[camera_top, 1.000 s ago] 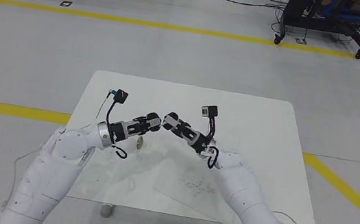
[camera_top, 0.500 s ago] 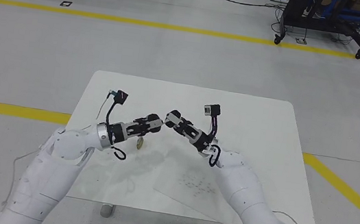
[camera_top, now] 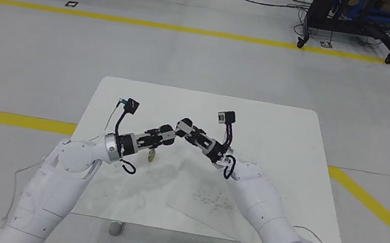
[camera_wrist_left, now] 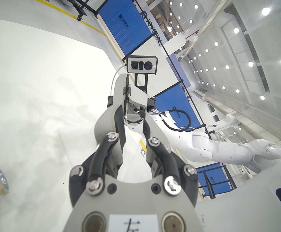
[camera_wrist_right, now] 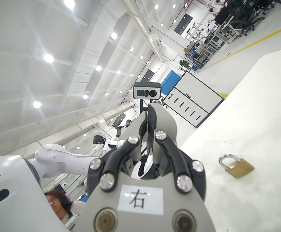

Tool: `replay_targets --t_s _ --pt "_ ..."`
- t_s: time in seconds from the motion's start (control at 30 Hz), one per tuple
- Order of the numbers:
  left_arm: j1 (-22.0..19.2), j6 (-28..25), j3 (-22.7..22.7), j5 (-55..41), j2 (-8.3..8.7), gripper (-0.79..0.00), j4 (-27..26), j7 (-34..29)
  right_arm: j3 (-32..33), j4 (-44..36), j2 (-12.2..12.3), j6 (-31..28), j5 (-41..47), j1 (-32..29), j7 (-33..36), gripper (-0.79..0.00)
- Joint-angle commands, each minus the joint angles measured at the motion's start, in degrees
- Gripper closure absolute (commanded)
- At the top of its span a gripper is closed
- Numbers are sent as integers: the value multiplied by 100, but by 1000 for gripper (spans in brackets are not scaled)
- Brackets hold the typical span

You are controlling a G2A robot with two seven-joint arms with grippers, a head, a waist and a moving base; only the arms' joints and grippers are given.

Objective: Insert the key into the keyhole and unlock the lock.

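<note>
Meeting tip to tip over one white table

One white table (camera_top: 283, 134) stands on a pale workshop floor crossed by two yellow lines (camera_top: 193, 30). One black wheeled frame (camera_top: 351, 23) stands in the far corner. Two grippers hang above the tabletop, almost nose to nose. The left gripper (camera_wrist_left: 131, 112) has its jaws parted a little and grips nothing. The right gripper (camera_wrist_right: 150, 114) has its pads pressed together; whether they pinch anything I cannot tell. One brass padlock (camera_wrist_right: 237, 166) with a silver shackle lies flat on the table near the left arm's wrist, touched by neither gripper.
</note>
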Motion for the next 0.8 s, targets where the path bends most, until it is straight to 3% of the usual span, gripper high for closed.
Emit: replay_targets --t_s 0.0,0.3,0.33,0.37,0.47,0.5,0.53,0.77 --pt "-3 41 4 13 4 0 -8 9 8 14 -5 0 -12 6 0 0" --pt "8 235 28 134 16 0 -71 147 37 13 -17 0 -62 3 0 0" --pt "8 243 29 123 16 0 -68 154 41 10 -17 0 -64 2 0 -80" --pt "6 243 29 107 17 0 -67 150 45 3 -15 0 -74 2 0 -332" --pt "-3 233 25 34 21 0 -49 119 66 -29 -7 0 -91 -5 0 -379" --pt "-8 230 23 25 24 0 -42 108 82 -44 -1 0 -98 -9 0 -548" --pt "-14 212 21 20 26 0 -40 98 124 -47 9 0 -96 -9 0 -785" --pt "-6 126 -40 106 48 0 -35 161 240 -33 27 0 -77 -17 0 -785"
